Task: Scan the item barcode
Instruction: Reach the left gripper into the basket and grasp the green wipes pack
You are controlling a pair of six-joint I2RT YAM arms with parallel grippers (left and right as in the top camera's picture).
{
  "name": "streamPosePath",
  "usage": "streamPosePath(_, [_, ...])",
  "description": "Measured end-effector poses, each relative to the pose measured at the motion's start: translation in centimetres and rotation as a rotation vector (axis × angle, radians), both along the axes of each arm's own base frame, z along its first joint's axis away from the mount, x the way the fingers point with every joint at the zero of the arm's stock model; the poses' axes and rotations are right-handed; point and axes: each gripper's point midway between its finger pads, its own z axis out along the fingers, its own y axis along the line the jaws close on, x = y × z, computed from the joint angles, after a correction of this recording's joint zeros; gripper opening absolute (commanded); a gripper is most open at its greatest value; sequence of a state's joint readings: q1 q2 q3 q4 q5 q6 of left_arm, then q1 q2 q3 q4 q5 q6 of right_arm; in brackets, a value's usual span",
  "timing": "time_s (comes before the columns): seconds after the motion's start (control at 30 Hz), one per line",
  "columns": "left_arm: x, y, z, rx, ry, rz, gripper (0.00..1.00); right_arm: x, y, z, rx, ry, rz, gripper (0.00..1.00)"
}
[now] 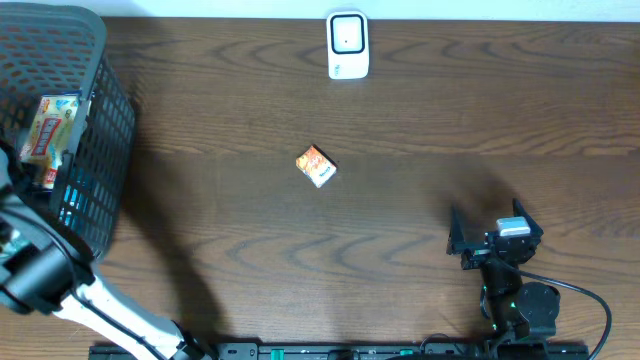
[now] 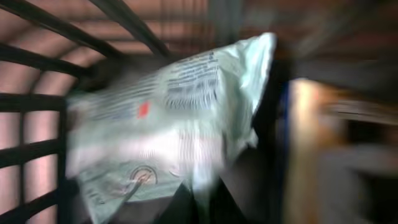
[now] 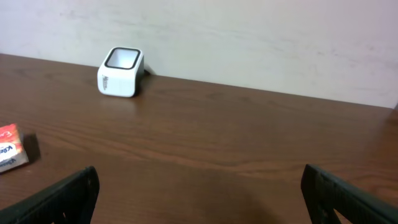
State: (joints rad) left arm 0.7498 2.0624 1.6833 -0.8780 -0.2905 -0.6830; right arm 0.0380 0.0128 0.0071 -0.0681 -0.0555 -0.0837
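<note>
A pale green and white packet (image 2: 180, 118) with printed text fills the blurred left wrist view, inside the black wire basket (image 1: 105, 120). My left gripper (image 2: 202, 204) is shut on the packet's lower edge. In the overhead view the left arm (image 1: 40, 270) reaches into the basket from the lower left, and its fingers are hidden. The white scanner (image 1: 347, 45) stands at the table's far edge, also the scanner (image 3: 121, 73) in the right wrist view. My right gripper (image 1: 495, 238) rests open near the front right, with nothing between its fingers (image 3: 68, 199).
A small orange box (image 1: 316, 166) lies mid-table, seen as the box (image 3: 11, 155) at the left edge of the right wrist view. An orange-and-yellow package (image 1: 45, 130) lies in the basket. A pale wall stands behind the scanner.
</note>
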Motion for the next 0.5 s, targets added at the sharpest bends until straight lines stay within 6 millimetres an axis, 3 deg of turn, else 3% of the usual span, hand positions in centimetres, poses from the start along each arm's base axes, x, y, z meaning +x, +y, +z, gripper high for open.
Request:
streamPosePath(0.23, [1.0,-2.1,14.7,0.24,-0.261,-0.056,0.07,0.0,0.0,0.0,0.0,0.0,0.0,0.99])
streamPosePath(0.33, [1.2,-3.1,17.6,0.284,-0.318,-0.076,0.07,0.0,0.0,0.0,0.0,0.0,0.0,0.99])
streamPosePath(0.37, [1.3,-3.4,18.0,0.289,-0.326,-0.082,0.26,0.0,0.0,0.0,0.0,0.0,0.0,0.99])
streamPosePath(0.4, [1.4,-3.5,18.0,0.289,-0.324,-0.089,0.59,0.0,0.0,0.0,0.0,0.0,0.0,0.99])
streamPosePath(0.43, [1.5,-3.5,17.9,0.285,-0.323,-0.087,0.81,0.0,0.0,0.0,0.0,0.0,0.0,0.99])
streamPosePath(0.5, [1.7,-3.3,16.9,0.271,-0.307,-0.087,0.84,0.0,0.0,0.0,0.0,0.0,0.0,0.99])
